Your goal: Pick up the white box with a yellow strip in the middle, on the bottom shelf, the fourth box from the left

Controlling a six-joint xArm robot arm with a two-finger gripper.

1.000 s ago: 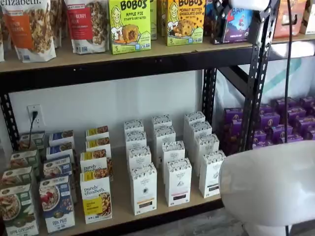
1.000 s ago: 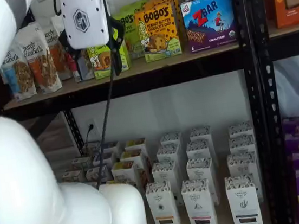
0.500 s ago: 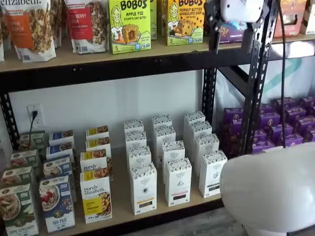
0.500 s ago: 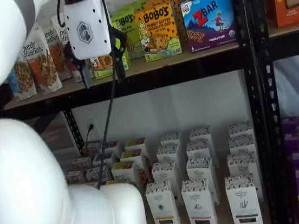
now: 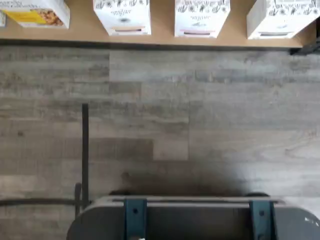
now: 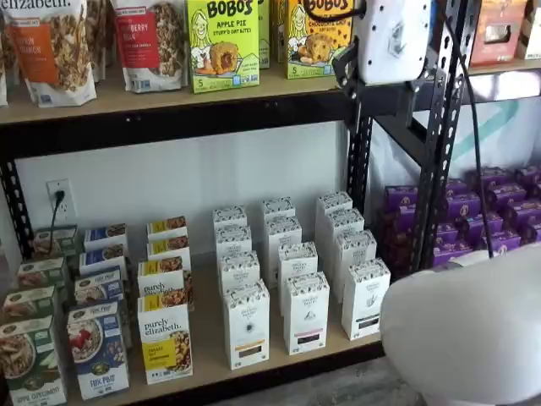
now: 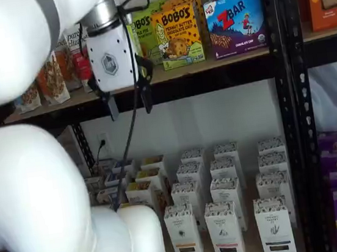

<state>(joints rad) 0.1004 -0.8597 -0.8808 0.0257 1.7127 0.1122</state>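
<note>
The white box (image 6: 247, 326) with a tan-yellow strip low on its front stands in the front row on the bottom shelf (image 6: 210, 342), right of a purely elizabeth box (image 6: 165, 342). It also shows in a shelf view (image 7: 183, 232) and, from above, in the wrist view (image 5: 122, 15) at the shelf's edge (image 5: 160, 32). My gripper (image 7: 129, 105) hangs high in front of the upper shelf's edge, far above the white box. Its two black fingers (image 7: 112, 108) stand apart with nothing between them. Its white body (image 6: 390, 38) is by the black upright.
Alike white cartons with dark strips (image 6: 306, 313) (image 6: 363, 298) stand to the right of the white box. Bobo's boxes (image 6: 222, 42) and granola bags (image 6: 51, 46) fill the upper shelf. Purple boxes (image 6: 482, 211) sit past the perforated upright (image 6: 439, 152). The arm's white links (image 7: 36, 197) block much of a shelf view.
The gripper has come down from the top of both shelf views to the level of the upper shelf's edge, drifting sideways along it. Its fingers stay apart.
</note>
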